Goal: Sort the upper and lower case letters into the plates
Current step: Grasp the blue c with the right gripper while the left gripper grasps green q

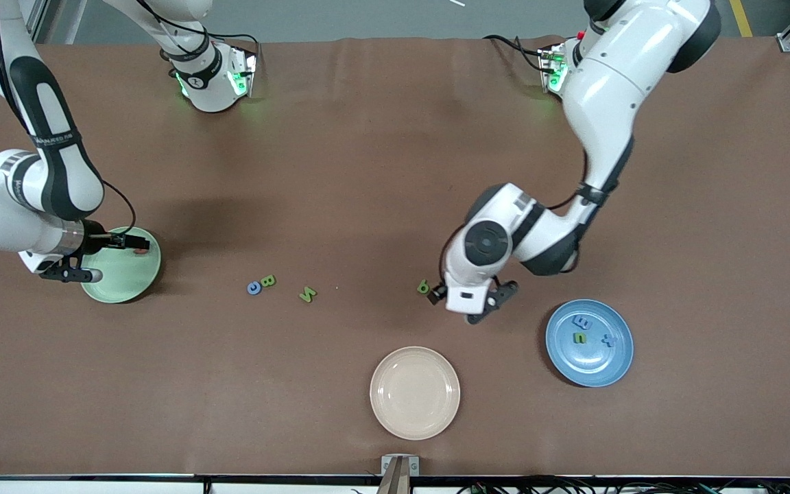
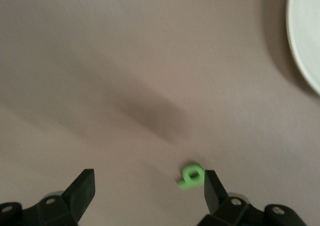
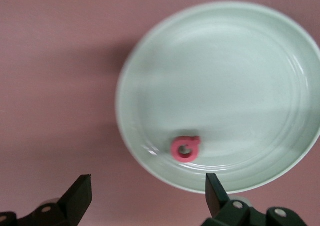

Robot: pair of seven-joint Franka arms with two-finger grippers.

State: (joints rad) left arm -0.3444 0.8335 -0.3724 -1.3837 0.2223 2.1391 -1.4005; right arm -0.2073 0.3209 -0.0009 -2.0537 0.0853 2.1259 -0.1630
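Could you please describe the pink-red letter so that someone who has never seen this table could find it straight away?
Start at the pale mint green plate, the plate at the right arm's end of the table. The pink-red letter lies inside it near the rim, below the right gripper, whose jaws stand open. It is the only letter in that plate and the only one that is not green or blue.

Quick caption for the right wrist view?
Open right gripper above the mint plate holding one pink letter.
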